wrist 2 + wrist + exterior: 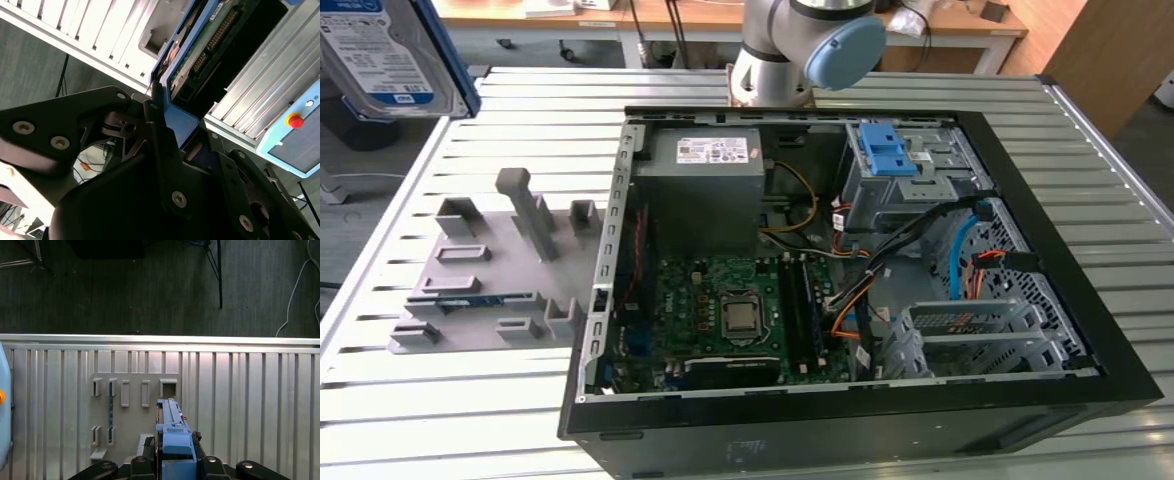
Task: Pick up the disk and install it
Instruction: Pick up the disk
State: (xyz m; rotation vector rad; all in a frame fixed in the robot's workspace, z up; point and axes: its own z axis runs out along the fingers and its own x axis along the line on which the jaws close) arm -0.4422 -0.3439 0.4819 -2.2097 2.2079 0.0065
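The disk (380, 55), a silver drive with a white-and-blue label and a blue frame, hangs high at the exterior view's upper left, well above the table. In the second wrist view my gripper (167, 107) is shut on the blue frame of the disk (200, 55), whose circuit-board side faces the camera. In the first wrist view the disk (172, 430) shows edge-on between the black fingers (145, 445), over the grey holder plate (135, 405).
The open computer case (1067, 390) lies on the slatted table (440, 410), with a drive cage and blue latch (887, 150) at its far right corner and the grey power supply (707, 165) beside it. The grey holder plate (494, 270) sits left of the case. The arm's base (801, 50) stands behind.
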